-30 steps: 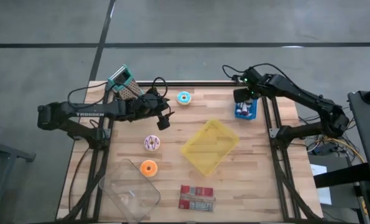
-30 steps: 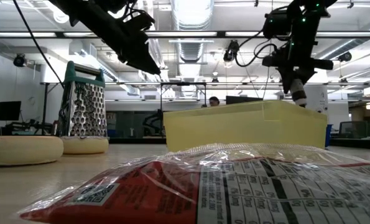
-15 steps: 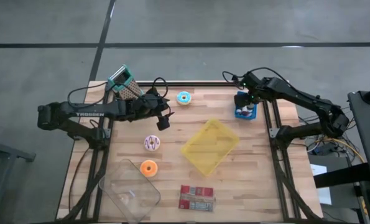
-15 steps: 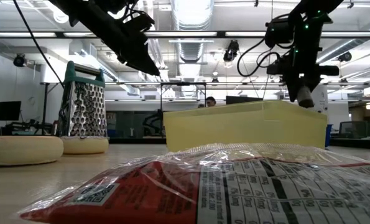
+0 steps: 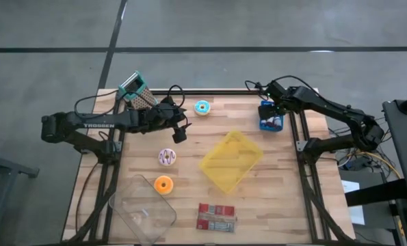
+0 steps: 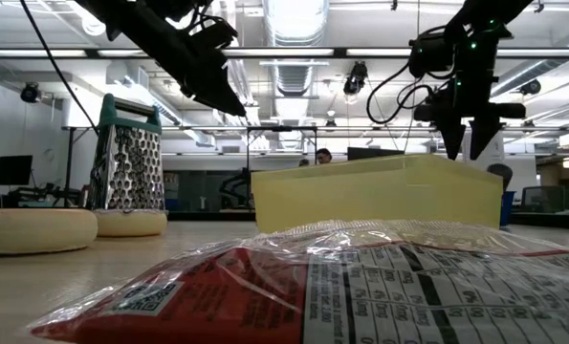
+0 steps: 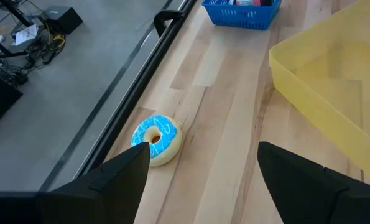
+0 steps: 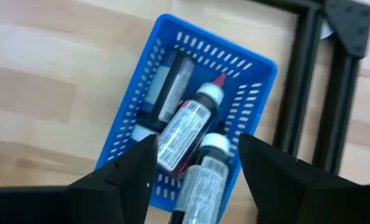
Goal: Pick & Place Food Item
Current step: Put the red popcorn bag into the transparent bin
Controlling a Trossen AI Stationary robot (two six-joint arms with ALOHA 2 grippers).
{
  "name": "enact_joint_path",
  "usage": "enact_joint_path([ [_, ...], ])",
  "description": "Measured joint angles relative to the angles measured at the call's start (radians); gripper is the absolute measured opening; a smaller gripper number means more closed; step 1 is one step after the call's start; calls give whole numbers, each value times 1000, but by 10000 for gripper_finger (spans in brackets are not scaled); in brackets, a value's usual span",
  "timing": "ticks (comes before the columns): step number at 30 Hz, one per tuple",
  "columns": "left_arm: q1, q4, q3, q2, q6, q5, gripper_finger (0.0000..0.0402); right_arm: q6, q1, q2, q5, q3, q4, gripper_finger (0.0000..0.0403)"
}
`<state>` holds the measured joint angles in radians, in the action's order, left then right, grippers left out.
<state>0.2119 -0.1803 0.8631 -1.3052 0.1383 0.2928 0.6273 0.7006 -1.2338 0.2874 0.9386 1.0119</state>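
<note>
A blue basket [image 5: 271, 120] at the table's far right holds several bottles, among them a red-labelled one [image 8: 186, 132]. My right gripper [image 8: 197, 186] hangs open above the basket, its fingers on either side of the bottles and touching nothing; it also shows in the low view [image 6: 468, 145]. My left gripper [image 5: 180, 133] hangs open and empty above the table, near a blue-frosted donut [image 7: 155, 138] that lies flat on the wood. A purple-frosted donut [image 5: 167, 157] and an orange donut [image 5: 163, 184] lie nearer the front.
A yellow bin [image 5: 231, 161] stands in the table's middle. A clear container [image 5: 143, 208] sits at the near left and a red snack packet [image 5: 216, 217] at the near edge. A metal grater [image 5: 138, 92] stands at the far left corner.
My right gripper has stayed over the blue basket and gone down a little. In the low view its two fingers now show apart where only one tip showed before.
</note>
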Motion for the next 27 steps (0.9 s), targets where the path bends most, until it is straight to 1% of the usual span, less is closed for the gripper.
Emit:
enact_joint_path([
  [3, 0, 0, 0, 0, 0, 0, 303, 2, 0, 0, 30, 0, 0, 231],
  [12, 0, 0, 0, 0, 0, 0, 303, 0, 1, 0, 28, 0, -5, 244],
  [17, 0, 0, 0, 0, 0, 0, 303, -10, 0, 2, 17, 18, -2, 234],
  [21, 0, -1, 0, 0, 0, 0, 303, -57, 0, 3, 19, 63, -8, 224],
  [27, 0, -1, 0, 0, -6, 0, 303, -61, -8, 3, 19, 113, -49, 219],
])
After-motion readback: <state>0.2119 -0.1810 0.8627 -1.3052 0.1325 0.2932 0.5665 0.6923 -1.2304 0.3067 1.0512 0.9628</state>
